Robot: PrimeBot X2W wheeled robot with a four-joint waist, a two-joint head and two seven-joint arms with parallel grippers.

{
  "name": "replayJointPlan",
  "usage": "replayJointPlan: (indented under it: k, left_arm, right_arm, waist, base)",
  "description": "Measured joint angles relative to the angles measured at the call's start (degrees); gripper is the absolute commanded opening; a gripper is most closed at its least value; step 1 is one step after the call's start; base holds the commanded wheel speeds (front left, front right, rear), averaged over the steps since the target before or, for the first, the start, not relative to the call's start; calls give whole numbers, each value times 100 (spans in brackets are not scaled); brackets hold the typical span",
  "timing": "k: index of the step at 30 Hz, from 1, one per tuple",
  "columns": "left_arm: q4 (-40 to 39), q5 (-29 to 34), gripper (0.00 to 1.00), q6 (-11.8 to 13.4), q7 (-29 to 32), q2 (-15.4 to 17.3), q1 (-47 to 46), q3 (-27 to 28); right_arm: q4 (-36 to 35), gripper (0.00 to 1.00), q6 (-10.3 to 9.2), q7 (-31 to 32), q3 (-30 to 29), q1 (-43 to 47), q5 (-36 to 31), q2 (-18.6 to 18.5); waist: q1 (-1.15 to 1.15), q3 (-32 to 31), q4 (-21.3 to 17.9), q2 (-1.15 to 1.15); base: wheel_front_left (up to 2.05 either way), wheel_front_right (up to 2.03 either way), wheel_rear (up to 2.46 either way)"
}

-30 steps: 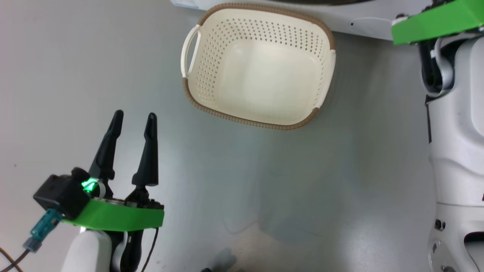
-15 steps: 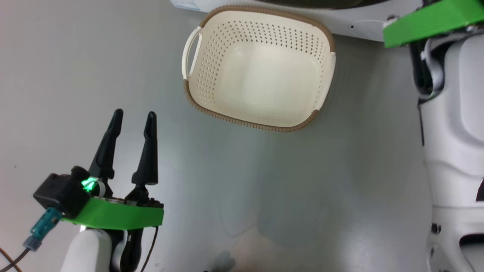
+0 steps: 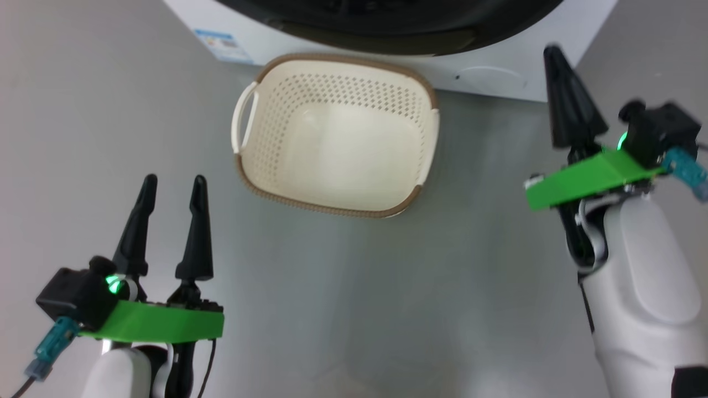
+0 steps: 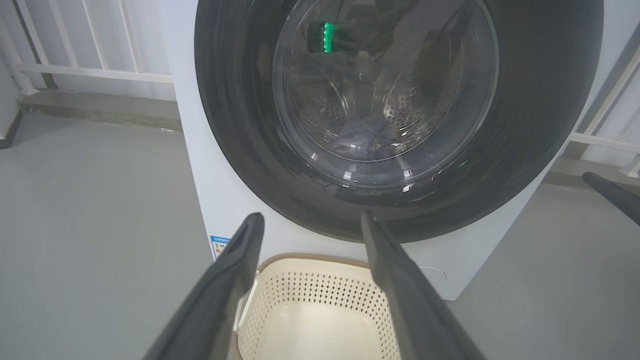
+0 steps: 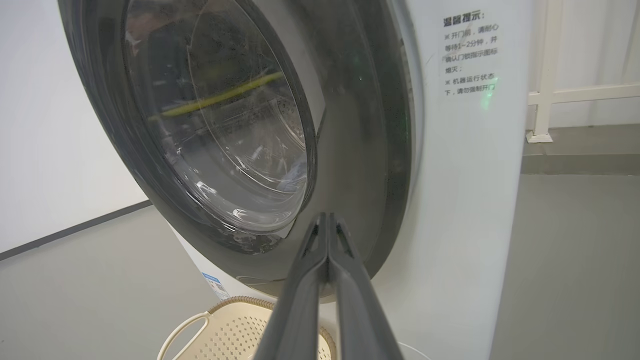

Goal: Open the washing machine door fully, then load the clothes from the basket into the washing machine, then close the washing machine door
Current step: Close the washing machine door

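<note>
The washing machine (image 3: 498,72) stands at the top of the head view. Its door (image 4: 230,100) lies against the white front and looks closed. Through the glass, bluish clothes (image 4: 361,141) lie in the steel drum. The cream basket (image 3: 354,155) sits on the floor just before the machine, with nothing in it. My left gripper (image 3: 172,185) hovers open and holds nothing, to the lower left of the basket. My right gripper (image 3: 553,55) is shut on nothing, to the right of the basket. In the right wrist view its tip (image 5: 325,217) points at the door's lower rim (image 5: 380,150).
Grey floor runs all around the basket and the machine. A blue label sticker (image 3: 224,44) marks the machine's lower left corner, and a round filter cap (image 3: 489,74) its lower right. White railings (image 4: 85,70) stand behind the machine.
The head camera has tilted up, so more of the machine shows. My right arm has drawn back from the machine, and its shut gripper now stands in view at the right.
</note>
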Motion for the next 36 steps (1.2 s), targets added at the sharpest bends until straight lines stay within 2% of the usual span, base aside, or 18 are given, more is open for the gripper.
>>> replayJointPlan:
  k: [16, 17, 19, 21, 22, 23, 24, 30, 36]
  left_arm:
    - [119, 304, 100, 0, 0, 10, 788, 611]
    - [127, 305, 100, 0, 0, 11, 834, 638]
    - [160, 337, 100, 0, 0, 12, 927, 701]
    - [213, 400, 100, 0, 0, 13, 1022, 788]
    - [235, 420, 100, 0, 0, 16, 1076, 832]
    - [253, 446, 100, 0, 0, 22, 1136, 870]
    - [266, 452, 100, 0, 0, 27, 1203, 903]
    - [294, 553, 100, 0, 0, 47, 1586, 970]
    - [231, 664, 100, 0, 1, 79, 1926, 767]
  right_arm:
    - [-762, 0, 0, 2, -263, 2052, 323, 137]
    - [-794, 9, 0, 1, -293, 2155, 326, 143]
    - [-855, 34, 0, 2, -350, 2359, 335, 142]
    - [-904, 55, 0, 2, -368, 2552, 387, 145]
    - [-924, 83, 0, 2, -372, 2641, 437, 152]
    - [-949, 96, 0, 3, -380, 2735, 476, 160]
    - [-985, 100, 0, 5, -380, 2827, 481, 167]
    - [-1093, 100, 0, 7, -365, 3250, 472, 189]
    - [-1267, 100, 0, 7, -491, 3604, 466, 210]
  waist:
    - [0, -936, -859, 0]
    - [0, -999, -905, 0]
    - [0, -1124, -997, 0]
    - [0, -1251, -1084, 0]
    - [0, -1316, -1125, 0]
    - [0, -1382, -1163, 0]
    - [0, -1451, -1201, 0]
    - [0, -1844, -1402, 0]
    - [0, -2204, -1548, 0]
  base:
    - [0, 0, 0]
    - [0, 0, 0]
    - [0, 0, 0]
    - [0, 0, 0]
    - [0, 0, 0]
    - [0, 0, 0]
    - [0, 0, 0]
    - [0, 0, 0]
    - [0, 0, 0]
